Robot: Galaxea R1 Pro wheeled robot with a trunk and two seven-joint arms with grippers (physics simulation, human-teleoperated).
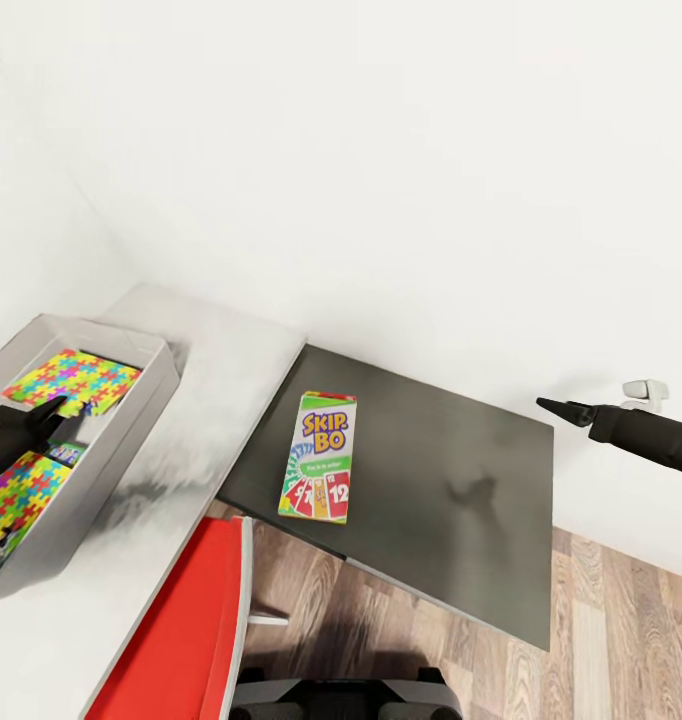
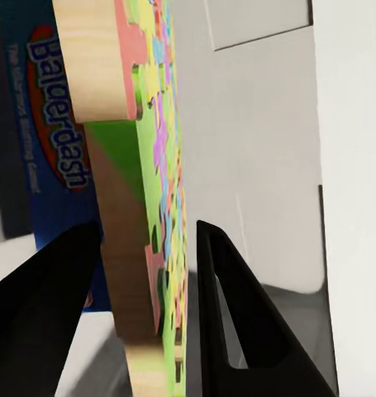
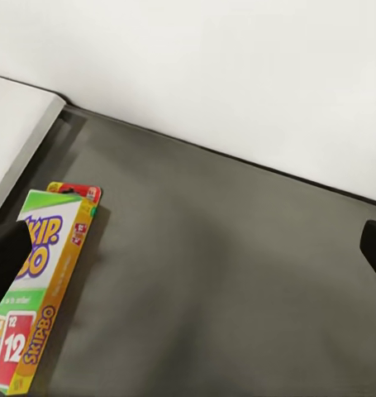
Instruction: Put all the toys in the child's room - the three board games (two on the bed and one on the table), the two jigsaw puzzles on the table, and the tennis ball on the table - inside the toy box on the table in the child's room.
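The toy box (image 1: 121,440) sits on the light grey table (image 1: 216,375) at the left. Two jigsaw puzzles lie in it, one at the far end (image 1: 73,380) and one nearer (image 1: 16,500). A blue board game (image 1: 67,452) marked "Balderdash" (image 2: 47,124) peeks out between them. My left gripper (image 1: 43,415) (image 2: 146,318) is inside the box, shut on the edge of the far jigsaw puzzle (image 2: 159,165). The SKIP-BO board game (image 1: 319,457) (image 3: 39,281) lies flat on the dark desk section (image 1: 441,470). My right gripper (image 1: 553,406) (image 3: 188,252) hovers open above that desk, right of SKIP-BO. The tennis ball and the bed are out of view.
A red chair (image 1: 181,630) stands tucked against the front of the table. White walls close off the corner behind both desk parts. Wood-plank floor (image 1: 601,640) shows at the lower right. A white fitting sits on my right arm.
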